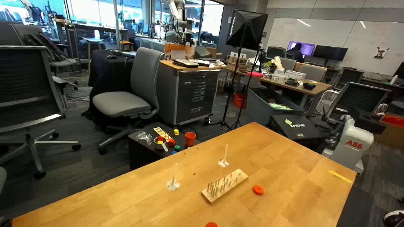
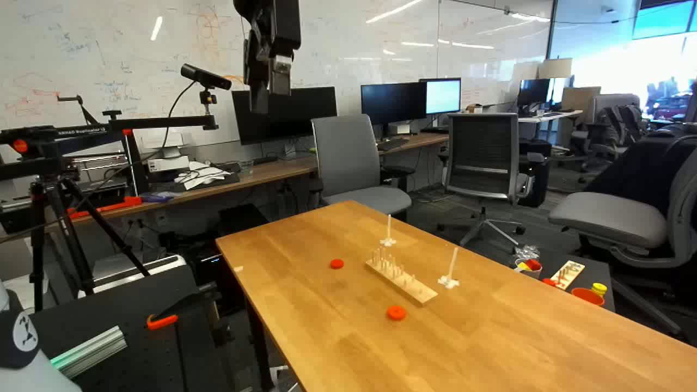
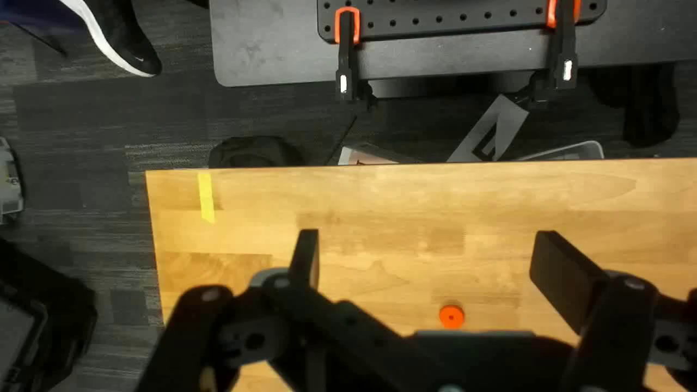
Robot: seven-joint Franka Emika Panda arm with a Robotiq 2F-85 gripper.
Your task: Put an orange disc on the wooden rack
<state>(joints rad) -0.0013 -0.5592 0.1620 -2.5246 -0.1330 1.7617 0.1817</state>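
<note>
The wooden rack with rows of short pegs lies on the wooden table in both exterior views (image 1: 224, 189) (image 2: 404, 280). No disc shows on its pegs. An orange disc lies flat on the table near the rack's sparser end (image 1: 258, 189) (image 2: 396, 312). Another orange disc lies near its denser end (image 2: 337, 263), cut by the bottom edge in an exterior view (image 1: 211, 224). My gripper (image 3: 427, 247) is open and empty, high above the table; it also shows in an exterior view (image 2: 270, 90). In the wrist view an orange disc (image 3: 451, 316) lies below, between the fingers. The rack is out of the wrist view.
Two thin upright sticks, each on a white taped base, stand on the table near the rack (image 1: 226, 153) (image 1: 173, 179). A low black stand beside the table holds an orange cup (image 1: 190, 138), a smaller pegged board and coloured discs. Yellow tape (image 3: 206, 196) marks a table corner.
</note>
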